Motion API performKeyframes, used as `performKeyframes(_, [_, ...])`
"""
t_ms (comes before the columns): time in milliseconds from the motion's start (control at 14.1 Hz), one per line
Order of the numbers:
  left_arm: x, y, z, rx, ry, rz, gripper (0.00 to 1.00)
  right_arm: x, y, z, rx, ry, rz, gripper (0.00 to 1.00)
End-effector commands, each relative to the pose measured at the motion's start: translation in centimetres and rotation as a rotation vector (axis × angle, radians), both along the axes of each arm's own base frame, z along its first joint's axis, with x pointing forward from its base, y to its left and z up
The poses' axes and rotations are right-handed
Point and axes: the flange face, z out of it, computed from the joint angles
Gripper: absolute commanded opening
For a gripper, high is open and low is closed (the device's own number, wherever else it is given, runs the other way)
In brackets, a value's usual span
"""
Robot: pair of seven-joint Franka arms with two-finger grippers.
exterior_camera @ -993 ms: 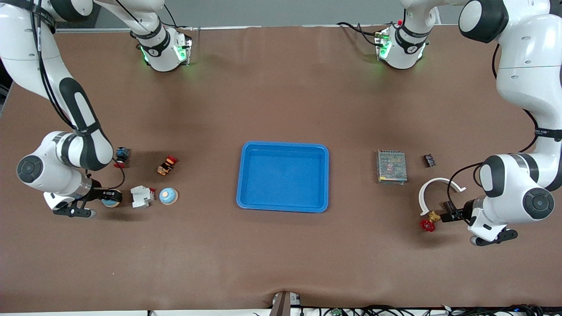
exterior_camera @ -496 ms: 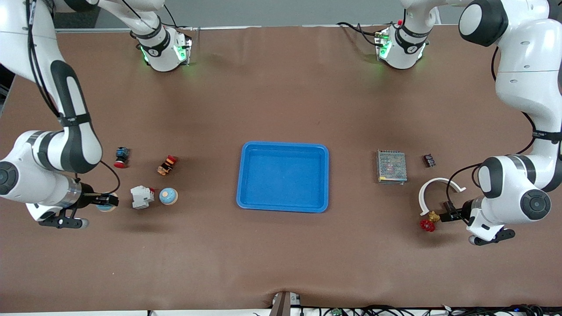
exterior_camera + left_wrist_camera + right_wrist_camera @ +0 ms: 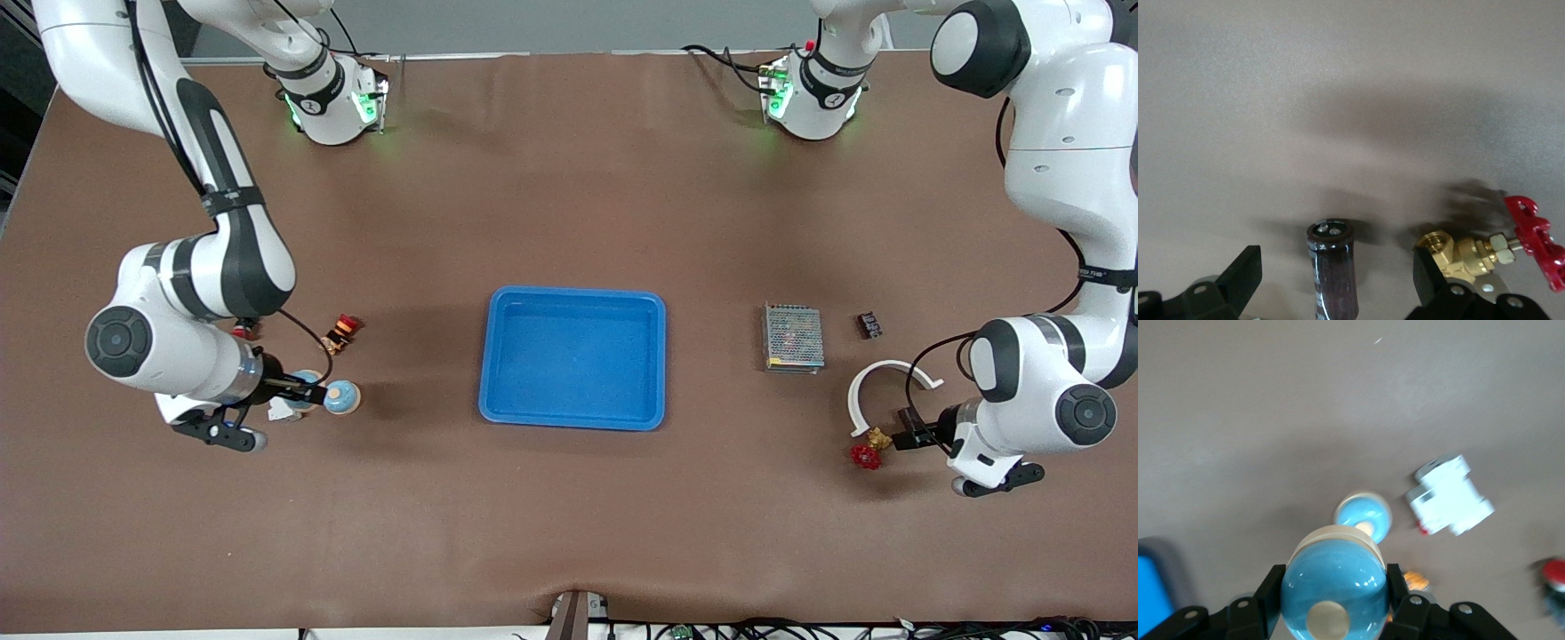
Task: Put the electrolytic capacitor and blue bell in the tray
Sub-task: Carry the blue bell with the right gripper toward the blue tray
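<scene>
My right gripper (image 3: 305,392) is shut on a blue bell (image 3: 1335,587) and holds it in the air over a white part (image 3: 283,410), beside a second blue bell (image 3: 341,397) that rests on the table and also shows in the right wrist view (image 3: 1363,515). The bright blue tray (image 3: 576,292) sits empty at the table's middle. My left gripper (image 3: 911,433) is low at the left arm's end of the table. In the left wrist view it (image 3: 1333,283) is open, and the dark electrolytic capacitor (image 3: 1333,267) lies between its fingers (image 3: 1238,273) with a gap on each side.
A brass valve with a red handle (image 3: 869,450) lies right by my left gripper. A white curved piece (image 3: 854,410), a grey mesh box (image 3: 792,337) and a small dark module (image 3: 869,324) lie nearby. A red and yellow button (image 3: 340,332) lies by my right arm.
My right arm has swung from the table's end toward the tray with the blue bell in its gripper. The left arm has hardly moved.
</scene>
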Motion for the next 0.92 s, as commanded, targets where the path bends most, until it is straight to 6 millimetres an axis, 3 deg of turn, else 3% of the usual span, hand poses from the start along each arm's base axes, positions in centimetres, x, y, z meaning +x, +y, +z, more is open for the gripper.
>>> performKeyframes(0, [0.4,0.1,-0.3,0.012,-0.015,-0.002,1.0,-2.7,4.0,1.9,0.003,0.008,-0.07,0.0])
performKeyframes(213, [0.4,0.1,-0.7,0.011,-0.012,-0.002,1.0,-4.4,9.5,1.9,-0.006,0.007,-0.131,0.0])
performKeyframes(496, [0.4,0.1,-0.7,0.011,-0.017,-0.002,0.69,-6.6,15.5,1.2,-0.013,0.001,-0.193,0.0])
performKeyframes(638, [0.4,0.1,-0.7,0.011,-0.017,-0.002,0.63,-7.7,17.9,0.9,-0.015,-0.001,-0.214,0.0])
performKeyframes(851, [0.4,0.1,-0.7,0.012,-0.017,-0.001,0.38,-9.7,22.7,0.3,-0.015,-0.025,-0.222,0.0])
